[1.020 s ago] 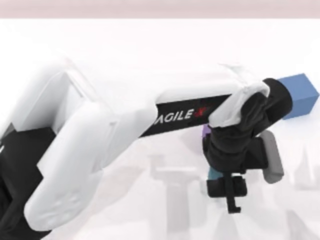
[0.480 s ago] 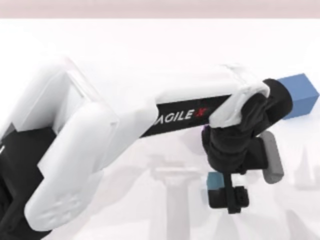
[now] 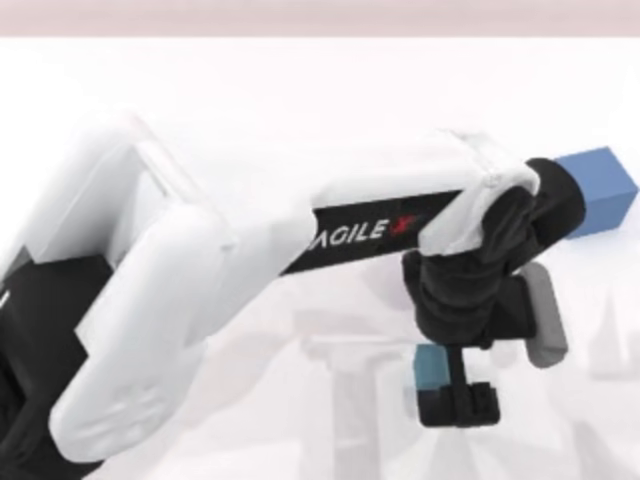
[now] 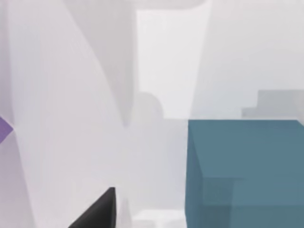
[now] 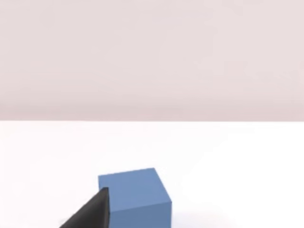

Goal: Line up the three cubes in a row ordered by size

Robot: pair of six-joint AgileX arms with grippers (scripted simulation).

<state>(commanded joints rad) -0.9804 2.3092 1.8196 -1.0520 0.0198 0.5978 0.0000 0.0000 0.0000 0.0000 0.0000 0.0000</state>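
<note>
Now left end effector (image 3: pixel 458 403) beside small teal cube (image 3: pixel 429 368), finger state unclear; blue cube (image 3: pixel 597 190) far right.

Blue cube (image 5: pixel 134 197) resting on the white bench (image 5: pixel 228 161), low in the frame, top face and two side faces showing, one side lighter than the other. One dark finger (image 5: pixel 90 213) of the right arm's fingers in the foreground, its pointed tip overlapping the cube's near edge; contact impossible to judge. Pale pinkish wall (image 5: pixel 152 57) behind, meeting the bench along a straight horizontal line.
</note>
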